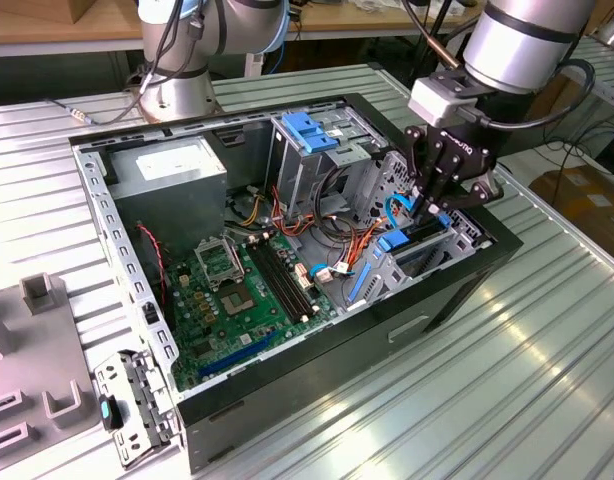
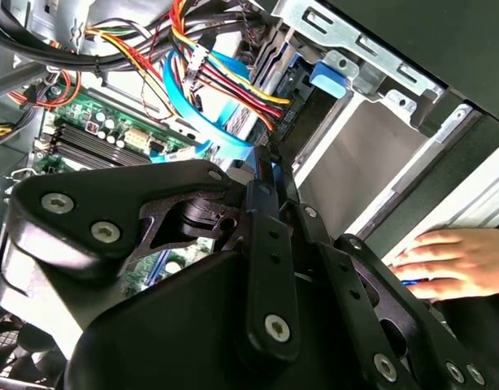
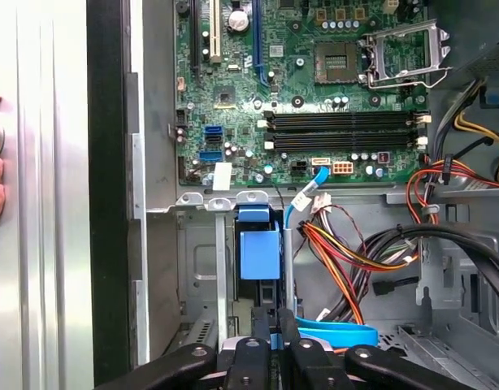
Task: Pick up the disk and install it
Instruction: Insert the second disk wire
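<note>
The disk stands on edge in the drive bay at the front corner of the open computer case, on the exterior view's right. Its blue plastic rail shows in the first wrist view, down in the bay slot. My gripper hangs straight over that bay. The black fingers sit close together around a thin blue edge of the disk. In the second wrist view the gripper points down between the bay wall and the cables. Most of the disk's body is hidden in the bay.
Orange, yellow and blue cables crowd the space beside the bay. A metal cage with a blue handle, a grey power supply and the green motherboard fill the case. A person's hand rests on the table outside the case.
</note>
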`<state>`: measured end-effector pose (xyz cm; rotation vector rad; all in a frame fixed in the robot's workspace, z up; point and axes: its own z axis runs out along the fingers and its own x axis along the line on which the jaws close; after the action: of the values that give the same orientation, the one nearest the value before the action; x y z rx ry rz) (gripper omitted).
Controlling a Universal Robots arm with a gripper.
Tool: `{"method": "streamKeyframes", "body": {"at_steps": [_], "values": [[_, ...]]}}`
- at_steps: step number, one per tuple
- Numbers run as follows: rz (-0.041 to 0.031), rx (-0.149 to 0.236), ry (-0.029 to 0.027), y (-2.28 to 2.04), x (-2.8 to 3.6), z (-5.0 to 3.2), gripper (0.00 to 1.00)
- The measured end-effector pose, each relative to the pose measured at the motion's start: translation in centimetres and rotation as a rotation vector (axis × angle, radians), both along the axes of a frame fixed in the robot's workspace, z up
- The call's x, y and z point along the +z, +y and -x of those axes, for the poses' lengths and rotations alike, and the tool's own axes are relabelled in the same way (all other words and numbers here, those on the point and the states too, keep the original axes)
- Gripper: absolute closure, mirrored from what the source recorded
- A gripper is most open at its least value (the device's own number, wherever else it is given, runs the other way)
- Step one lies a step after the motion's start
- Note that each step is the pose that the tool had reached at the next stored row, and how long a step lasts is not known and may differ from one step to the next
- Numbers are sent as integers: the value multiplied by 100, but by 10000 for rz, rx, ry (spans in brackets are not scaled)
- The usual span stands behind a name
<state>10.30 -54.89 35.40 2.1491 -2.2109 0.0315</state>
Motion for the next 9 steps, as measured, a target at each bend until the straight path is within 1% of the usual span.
{"method": "streamKeyframes", "body": {"at_steps": [1,3,4,5,8,9], "values": [[-31,-1,0,0,-1,0,84],[-188,-1,1,-4,-4,0,84],[-294,0,0,-12,-5,0,84],[-365,0,0,-21,-6,0,84],[-485,0,0,-62,-10,0,84],[-510,-1,0,-68,-11,1,84]]}}
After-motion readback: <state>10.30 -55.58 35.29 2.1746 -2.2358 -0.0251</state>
